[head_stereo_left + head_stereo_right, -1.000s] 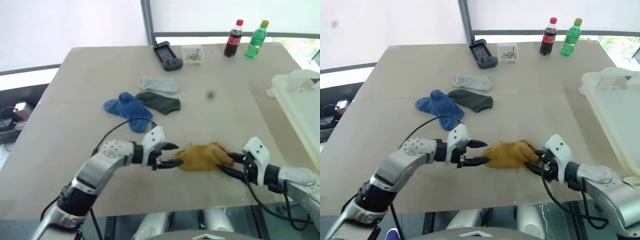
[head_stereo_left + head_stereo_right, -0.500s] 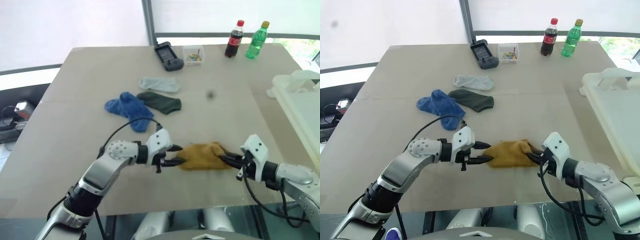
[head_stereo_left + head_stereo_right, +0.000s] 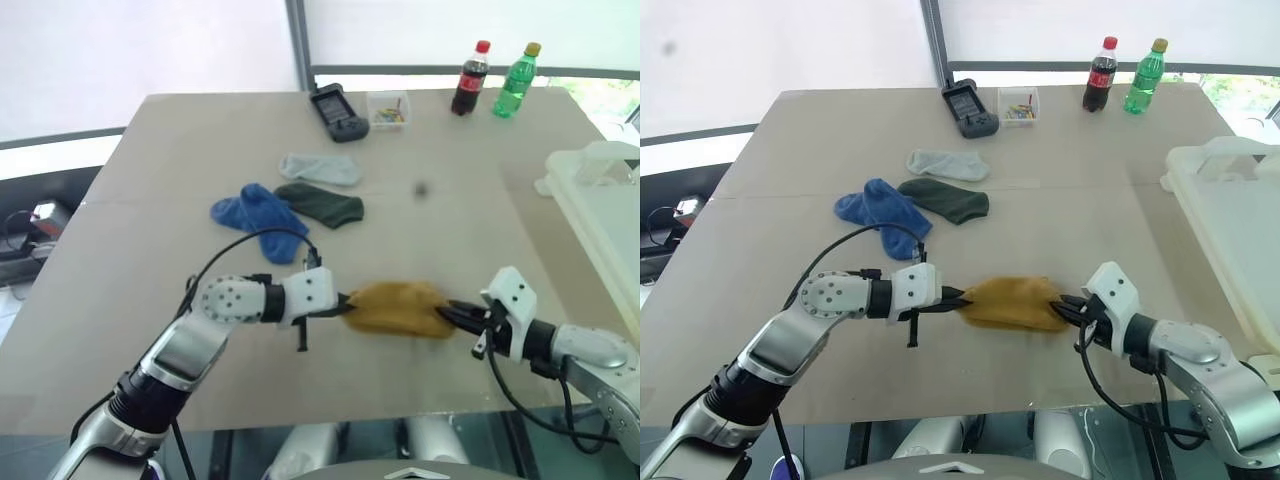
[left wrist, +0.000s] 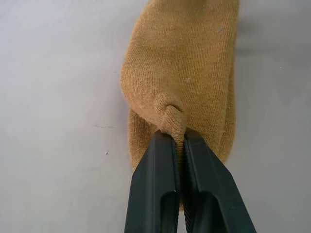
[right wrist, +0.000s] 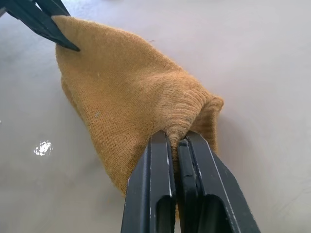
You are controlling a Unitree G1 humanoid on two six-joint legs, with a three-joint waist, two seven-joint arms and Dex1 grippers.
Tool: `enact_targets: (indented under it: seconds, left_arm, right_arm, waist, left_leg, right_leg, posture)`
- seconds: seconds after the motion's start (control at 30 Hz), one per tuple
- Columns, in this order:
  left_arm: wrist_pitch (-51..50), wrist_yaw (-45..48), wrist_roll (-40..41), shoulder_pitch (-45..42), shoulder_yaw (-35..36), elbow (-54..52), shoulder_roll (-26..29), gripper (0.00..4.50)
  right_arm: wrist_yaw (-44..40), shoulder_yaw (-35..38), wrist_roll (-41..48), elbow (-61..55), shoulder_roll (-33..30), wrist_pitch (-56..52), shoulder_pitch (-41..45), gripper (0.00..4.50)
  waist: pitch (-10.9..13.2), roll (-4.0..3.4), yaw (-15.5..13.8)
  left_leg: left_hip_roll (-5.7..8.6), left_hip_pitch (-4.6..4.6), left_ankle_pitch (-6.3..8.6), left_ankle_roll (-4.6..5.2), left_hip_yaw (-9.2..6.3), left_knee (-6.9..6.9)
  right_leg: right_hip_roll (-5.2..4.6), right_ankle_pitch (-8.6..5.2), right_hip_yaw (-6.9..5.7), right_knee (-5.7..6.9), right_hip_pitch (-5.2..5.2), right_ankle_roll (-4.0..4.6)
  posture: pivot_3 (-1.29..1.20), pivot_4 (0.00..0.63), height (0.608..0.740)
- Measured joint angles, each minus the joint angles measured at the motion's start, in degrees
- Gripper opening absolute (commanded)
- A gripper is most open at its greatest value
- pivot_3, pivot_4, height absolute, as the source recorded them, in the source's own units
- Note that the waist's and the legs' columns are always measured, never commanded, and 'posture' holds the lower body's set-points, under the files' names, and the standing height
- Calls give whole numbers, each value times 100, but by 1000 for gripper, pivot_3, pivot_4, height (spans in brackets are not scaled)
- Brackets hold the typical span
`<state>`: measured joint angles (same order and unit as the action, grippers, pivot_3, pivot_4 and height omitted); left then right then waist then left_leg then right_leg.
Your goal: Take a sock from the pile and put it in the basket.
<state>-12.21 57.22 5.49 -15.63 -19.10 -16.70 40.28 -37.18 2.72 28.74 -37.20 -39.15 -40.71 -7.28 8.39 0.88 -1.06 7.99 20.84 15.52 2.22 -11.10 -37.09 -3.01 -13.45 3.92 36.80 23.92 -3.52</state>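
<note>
While three socks (image 3: 915, 196) lie apart, two grippers — left gripper (image 3: 958, 296), right gripper (image 3: 1064, 305) — pinch one mustard sock (image 3: 1008, 301).

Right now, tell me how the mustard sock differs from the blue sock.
The mustard sock is pinched at opposite ends by the left gripper and right gripper; the blue sock lies untouched. The mustard one sits nearest the robot; the blue lies farther, beside the dark green sock. Both are ankle socks on the table.

No readable text on any view, red label on the dark cola bottle (image 3: 468, 78) too small to read, green bottle (image 3: 513, 79) label also not legible
</note>
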Motion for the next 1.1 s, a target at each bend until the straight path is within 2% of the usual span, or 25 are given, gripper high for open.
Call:
enact_targets:
  seconds: [0.13,0.17,0.23,0.37,0.53,0.7,0.83,0.93,1.0,1.1]
  left_arm:
    - [176,-56,-256,13,-73,-2,-5,41]
    - [114,-54,-220,44,-51,-17,-4,715]
    - [-111,-50,-89,163,19,-75,-5,1427]
    - [-790,-120,311,292,262,-326,-66,3383]
    - [-2373,-154,1774,468,1344,-680,-108,3383]
    - [-2899,-376,2176,307,1658,-479,-272,3383]
    - [-2704,-727,1736,-89,996,-72,-750,3383]
    - [-2331,-911,1113,-190,324,274,-913,3383]
    - [-2139,-960,893,-202,130,364,-924,3383]
    - [-1736,-1020,547,-249,-46,429,-923,3437]
  right_arm:
    - [2,4,14,0,61,108,2,0]
    - [-1,1,11,1,62,114,4,0]
    - [-5,-29,-38,20,62,163,6,0]
    - [-17,-241,-213,245,62,286,35,0]
    - [-135,-306,-403,415,0,455,85,0]
    - [-239,-366,-554,452,-95,567,78,0]
    - [-246,-384,-716,469,-110,690,120,0]
    - [-239,-389,-815,475,-113,738,143,0]
    - [-236,-388,-820,475,-113,727,143,0]
    - [-277,-370,-787,460,-193,666,143,1000]
  waist:
    - [0,0,0]
    - [0,0,1]
    - [0,0,13]
    - [0,0,11]
    - [0,0,17]
    - [0,0,-10]
    - [0,3,-45]
    - [0,4,-37]
    - [0,3,-32]
    - [-2,1,-56]
  left_leg:
    - [0,0,0,0,0,0]
    - [0,-1,0,0,0,0]
    - [0,-1,0,1,0,0]
    - [0,-1,0,0,-1,-1]
    - [-1,-5,0,0,-1,-1]
    - [0,-4,0,0,-3,-8]
    - [2,-6,0,0,-1,-12]
    - [1,-4,0,0,0,-10]
    - [1,-5,0,-1,0,-9]
    - [1,-10,0,0,1,-11]
  right_leg:
    - [0,0,0,0,0,0]
    - [0,0,0,0,0,0]
    - [1,0,1,1,0,0]
    - [1,0,-1,2,0,0]
    - [3,0,-2,3,0,0]
    - [3,0,-5,3,-4,-1]
    - [1,2,-1,1,-10,-4]
    - [2,2,1,2,-6,-3]
    - [3,2,1,2,-6,-3]
    - [1,3,1,2,-12,-3]
  posture:
    - [0,150,740]
    - [0,150,740]
    - [0,150,740]
    - [0,150,740]
    - [0,150,740]
    - [0,150,740]
    - [0,150,740]
    - [0,150,740]
    - [0,150,740]
    - [0,150,740]
